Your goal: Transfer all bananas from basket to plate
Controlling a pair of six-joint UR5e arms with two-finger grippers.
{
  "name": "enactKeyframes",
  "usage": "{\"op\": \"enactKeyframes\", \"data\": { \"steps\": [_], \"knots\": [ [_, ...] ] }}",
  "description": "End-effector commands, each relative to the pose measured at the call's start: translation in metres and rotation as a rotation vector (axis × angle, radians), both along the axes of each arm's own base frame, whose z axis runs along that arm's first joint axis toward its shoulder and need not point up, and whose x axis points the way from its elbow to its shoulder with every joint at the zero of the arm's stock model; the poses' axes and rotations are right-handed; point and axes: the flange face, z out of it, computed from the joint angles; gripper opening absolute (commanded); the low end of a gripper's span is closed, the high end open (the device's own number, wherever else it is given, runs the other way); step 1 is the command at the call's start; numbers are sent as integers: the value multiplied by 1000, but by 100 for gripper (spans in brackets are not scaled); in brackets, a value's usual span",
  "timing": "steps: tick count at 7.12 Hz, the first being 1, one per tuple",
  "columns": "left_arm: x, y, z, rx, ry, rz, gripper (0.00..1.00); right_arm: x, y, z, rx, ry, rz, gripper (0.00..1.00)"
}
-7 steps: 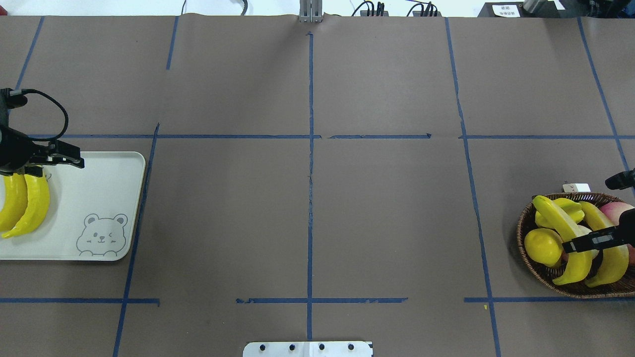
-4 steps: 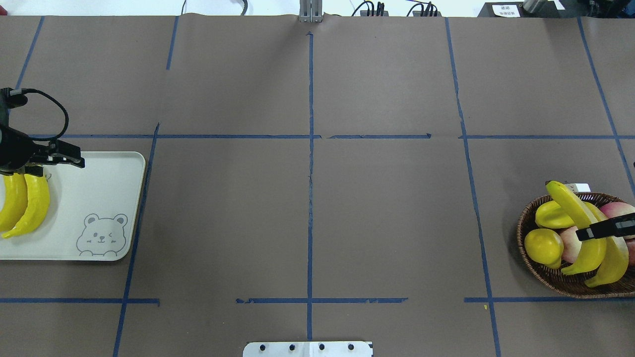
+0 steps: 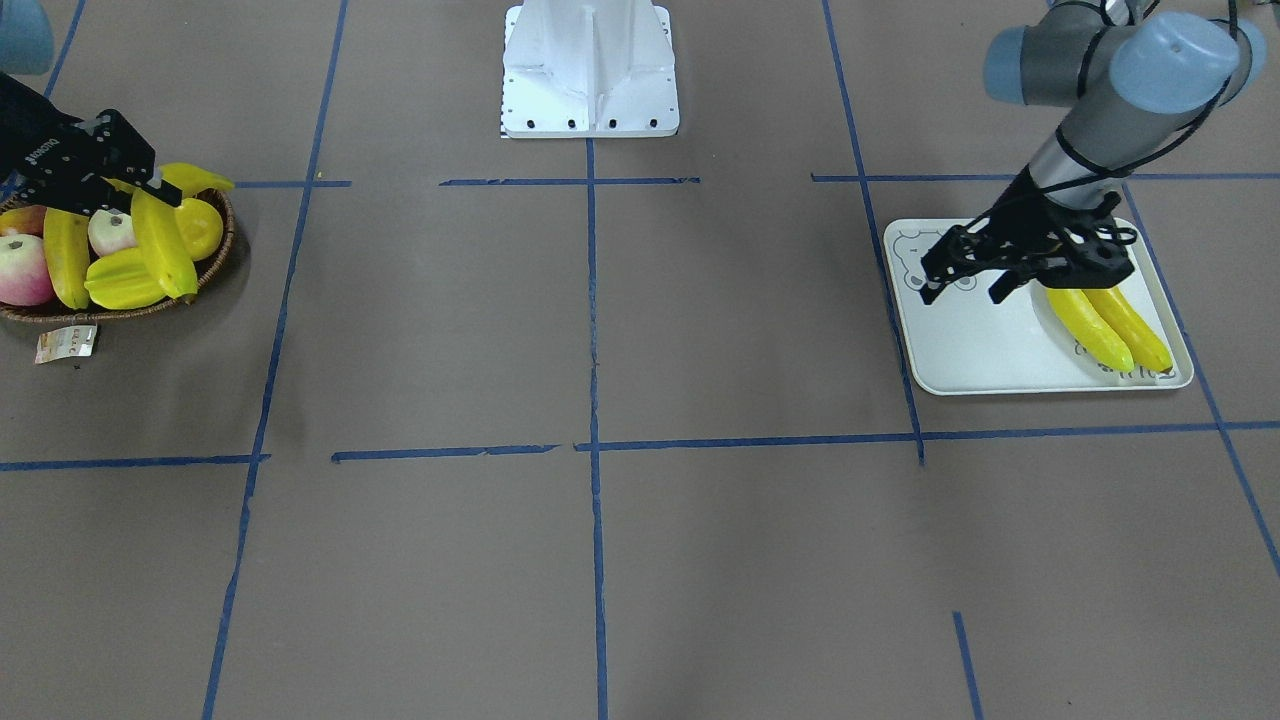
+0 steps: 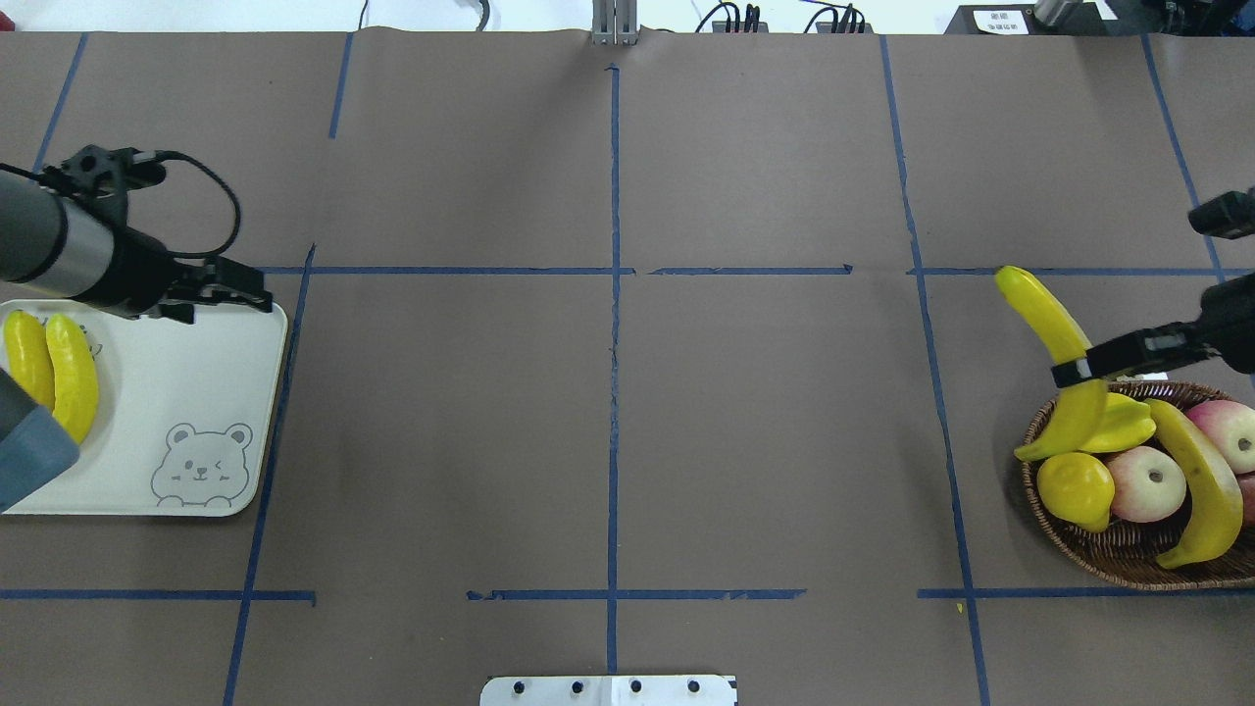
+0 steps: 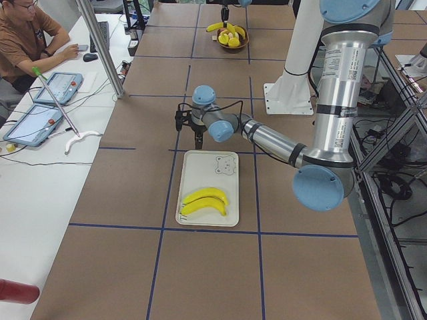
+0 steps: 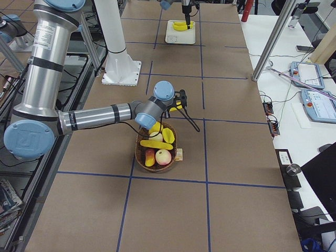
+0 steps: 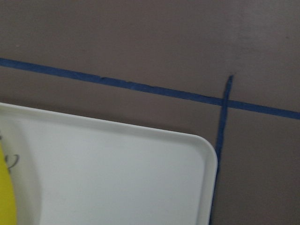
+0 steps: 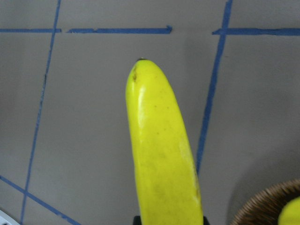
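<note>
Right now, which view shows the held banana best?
Overhead exterior: the whole banana shows, clamped mid-length by the right gripper, lower end by the basket rim. Right wrist shows only its tip half; front-facing blends it among fruit; side views show it tiny.

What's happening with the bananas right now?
Left claw open, empty, above plate edge. Right claw shut on third banana, held over basket. Two bananas on plate, fourth banana in basket. Nothing in the way.

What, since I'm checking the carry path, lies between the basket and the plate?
Nothing: the overhead view shows only bare brown table with blue tape lines between basket and plate.
</note>
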Motion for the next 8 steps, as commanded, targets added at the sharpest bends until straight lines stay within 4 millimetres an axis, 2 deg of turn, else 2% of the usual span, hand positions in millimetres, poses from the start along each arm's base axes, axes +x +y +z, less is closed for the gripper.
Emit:
{"op": "enactKeyframes", "data": {
  "steps": [1,2,3,4,5,6,7,8],
  "knots": [
    [61,4,-103,-24,160,1,100,-78,-28,-83,-52,-74,23,1],
    [71,9,-148,-52,240,-17,100,-117,-25,-116,-99,-102,69,1],
    [91,25,-179,-73,327,-3,99,-154,-14,-143,-121,-129,97,1],
    [105,33,-197,-83,399,6,99,-185,-2,-162,-122,-150,119,1],
    [114,42,-223,-119,459,11,99,-207,11,-170,-113,-158,121,1],
    [130,55,-242,-122,484,38,99,-224,20,-182,-100,-171,120,1],
    [155,65,-258,-105,497,15,99,-238,24,-197,-98,-165,127,2],
    [170,64,-267,-99,499,0,99,-251,34,-204,-92,-167,123,2]
  ]
}}
